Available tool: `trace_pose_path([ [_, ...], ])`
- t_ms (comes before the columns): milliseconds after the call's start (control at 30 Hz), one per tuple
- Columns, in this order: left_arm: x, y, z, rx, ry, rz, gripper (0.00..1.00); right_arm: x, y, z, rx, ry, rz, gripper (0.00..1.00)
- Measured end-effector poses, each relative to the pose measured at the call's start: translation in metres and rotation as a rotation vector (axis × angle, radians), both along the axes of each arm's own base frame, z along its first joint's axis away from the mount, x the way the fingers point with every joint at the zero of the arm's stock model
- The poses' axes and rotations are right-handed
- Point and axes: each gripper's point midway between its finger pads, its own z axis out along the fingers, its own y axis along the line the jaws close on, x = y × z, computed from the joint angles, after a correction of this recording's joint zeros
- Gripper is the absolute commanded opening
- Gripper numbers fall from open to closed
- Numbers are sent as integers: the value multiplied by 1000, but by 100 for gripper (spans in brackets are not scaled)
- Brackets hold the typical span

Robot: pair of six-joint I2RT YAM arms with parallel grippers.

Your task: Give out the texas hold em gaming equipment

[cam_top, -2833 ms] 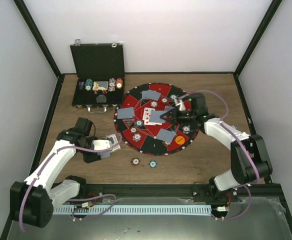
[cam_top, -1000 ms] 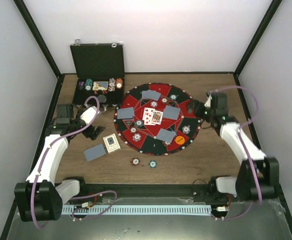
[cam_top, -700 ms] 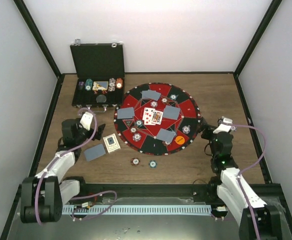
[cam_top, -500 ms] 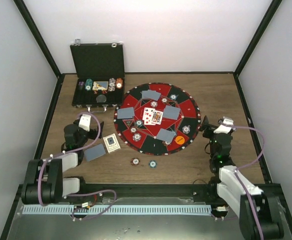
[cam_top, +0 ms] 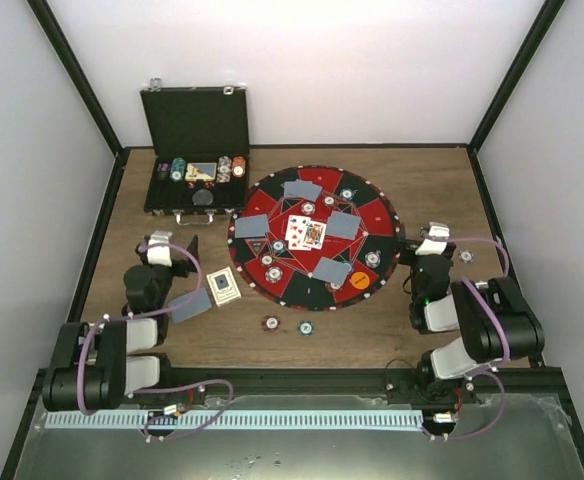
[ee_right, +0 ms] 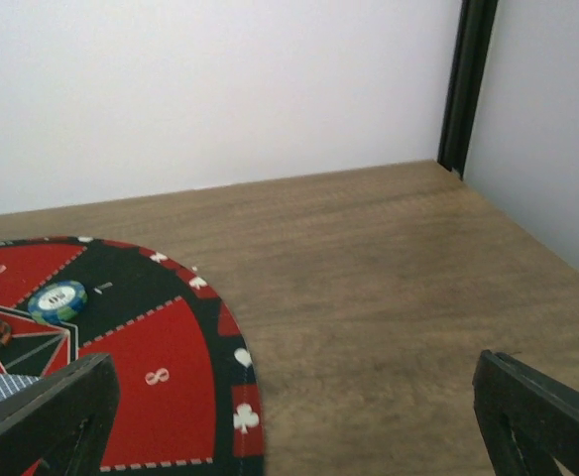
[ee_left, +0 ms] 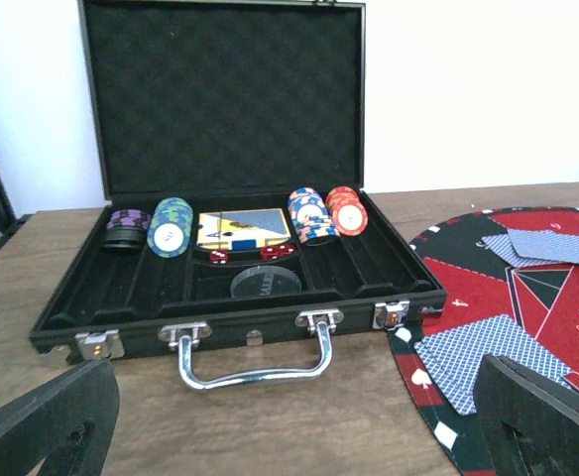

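Retreat from the mat (cam_top: pixel 376 216) — left gripper (ee_left: pixel 294 397), right gripper (ee_right: pixel 294 397) both wide, empty.

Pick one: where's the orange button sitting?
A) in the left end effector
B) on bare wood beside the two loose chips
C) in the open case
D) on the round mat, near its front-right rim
D: the orange button lies flat on the mat, just inside its front-right rim in the top view.

Blue-backed cards (cam_top: pixel 301 189) lie flat around the round mat (cam_top: pixel 377 215), with face-up cards (cam_top: pixel 307 233) in its middle. An orange button (cam_top: pixel 359 281) sits by its near-right edge. Two chips (cam_top: pixel 271 323) lie just off it, nearer.
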Motion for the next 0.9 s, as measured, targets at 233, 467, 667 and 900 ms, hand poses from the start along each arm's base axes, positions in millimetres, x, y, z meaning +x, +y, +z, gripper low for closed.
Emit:
trace_pose_path([
  [233, -16, 15, -1, 27, -67, 89, 100, 9, 8, 4, -20, -33, 43, 100],
  [467, 15, 20, -30, 54, 15, 122, 100, 20, 9, 15, -12, -60, 61, 100],
  [667, 51, 24, 2, 49, -42, 143, 100, 20, 8, 11, -6, -43, 71, 100],
  [900, 50, 27, -16, 49, 31, 161, 100, 21, 10, 10, -5, -39, 83, 100],
])
